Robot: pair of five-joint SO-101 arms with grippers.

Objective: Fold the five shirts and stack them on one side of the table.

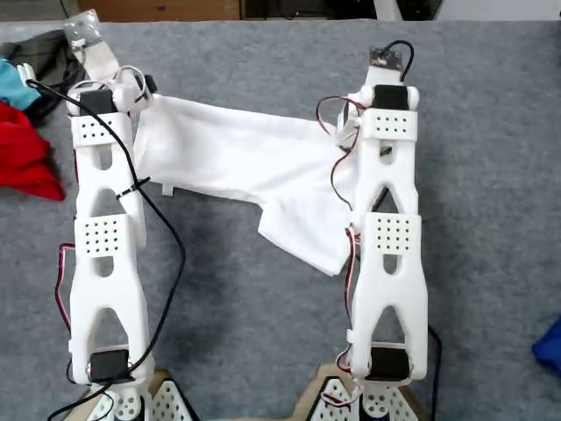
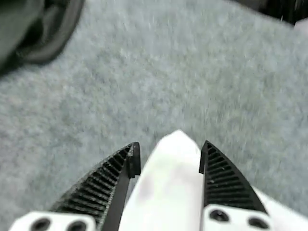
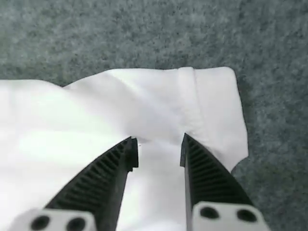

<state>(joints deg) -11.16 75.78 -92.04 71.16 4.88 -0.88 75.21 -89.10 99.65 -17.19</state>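
Both arms stretched forward, side by side; left hand (image 2: 170, 147), right hand (image 3: 159, 140) each part open over shirt (image 1: 237, 153).

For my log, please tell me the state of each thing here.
White cloth shirt: folded in half lengthwise, lying between both grippers.
Left gripper: part open over its corner.
Right gripper: part open over its other end.
Red cloth shirt: crumpled, not folded.
Dark cloth garment: crumpled, not folded.

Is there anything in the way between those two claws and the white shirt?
Nothing visible. The left gripper and the right gripper each have cloth of the shirt directly below their jaws, on the grey table.
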